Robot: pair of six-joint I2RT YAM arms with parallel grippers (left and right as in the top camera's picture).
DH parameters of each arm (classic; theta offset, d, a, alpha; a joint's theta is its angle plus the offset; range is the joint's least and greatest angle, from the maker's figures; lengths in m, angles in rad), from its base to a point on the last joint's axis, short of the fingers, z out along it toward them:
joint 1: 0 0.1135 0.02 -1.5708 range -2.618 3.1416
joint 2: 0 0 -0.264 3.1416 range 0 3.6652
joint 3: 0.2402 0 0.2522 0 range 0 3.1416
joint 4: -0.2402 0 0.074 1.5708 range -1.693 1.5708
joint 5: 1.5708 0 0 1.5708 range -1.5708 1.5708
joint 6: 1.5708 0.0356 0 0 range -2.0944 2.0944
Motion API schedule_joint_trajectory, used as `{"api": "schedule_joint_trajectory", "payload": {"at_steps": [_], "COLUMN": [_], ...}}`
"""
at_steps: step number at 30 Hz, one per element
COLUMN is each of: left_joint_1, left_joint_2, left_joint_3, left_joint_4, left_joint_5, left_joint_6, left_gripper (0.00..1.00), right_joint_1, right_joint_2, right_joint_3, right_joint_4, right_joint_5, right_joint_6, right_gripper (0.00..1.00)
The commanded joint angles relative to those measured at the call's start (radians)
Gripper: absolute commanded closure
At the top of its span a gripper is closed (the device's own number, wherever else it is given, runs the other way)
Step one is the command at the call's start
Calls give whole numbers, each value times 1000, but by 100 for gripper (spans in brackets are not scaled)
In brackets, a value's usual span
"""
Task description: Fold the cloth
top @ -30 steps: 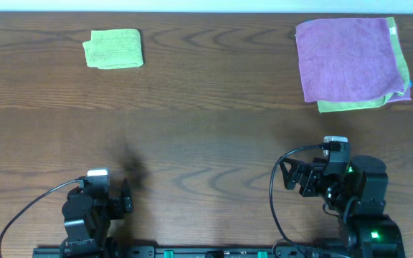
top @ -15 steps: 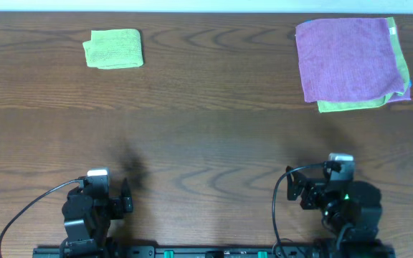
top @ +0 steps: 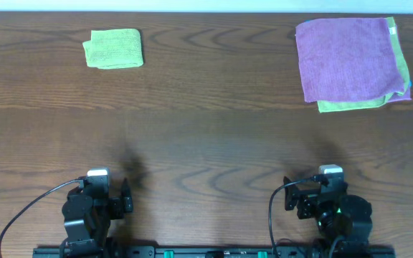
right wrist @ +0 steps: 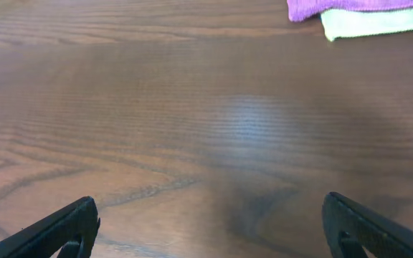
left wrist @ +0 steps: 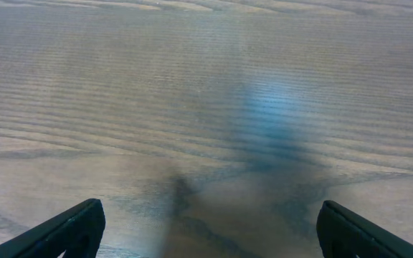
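A small green cloth (top: 113, 49) lies folded at the far left of the table. A purple cloth (top: 346, 57) lies spread on top of a light green cloth (top: 357, 104) at the far right; both show at the top edge of the right wrist view (right wrist: 350, 8). My left gripper (left wrist: 208, 233) is open and empty over bare wood near the front left edge (top: 127, 199). My right gripper (right wrist: 210, 229) is open and empty near the front right edge (top: 292, 201), far from the cloths.
The wooden table (top: 206, 136) runs the full width of the overhead view. The arm bases and black cables (top: 27, 215) sit along the front edge.
My right arm has drawn back toward the front edge and folded down to its base. The left arm and the cloths have not moved.
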Motion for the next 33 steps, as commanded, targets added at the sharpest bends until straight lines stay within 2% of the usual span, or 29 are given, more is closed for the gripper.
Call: {"api": "schedule_joint_trajectory", "payload": {"at_steps": [1, 33], "left_joint_1": [-5, -5], "left_joint_2": [-10, -10], "left_joint_3": [-15, -15], "left_joint_4": [-8, -8], "left_joint_5": [-19, -19], "left_joint_6": [-12, -12], "left_gripper": [5, 5], "right_joint_1": [-11, -11], "right_joint_2": [-13, -18], "right_joint_3": [-14, -14], "right_joint_4": [-9, -13], "right_joint_5": [10, 13], "right_joint_6": [-70, -83], "right_gripper": [1, 1]}}
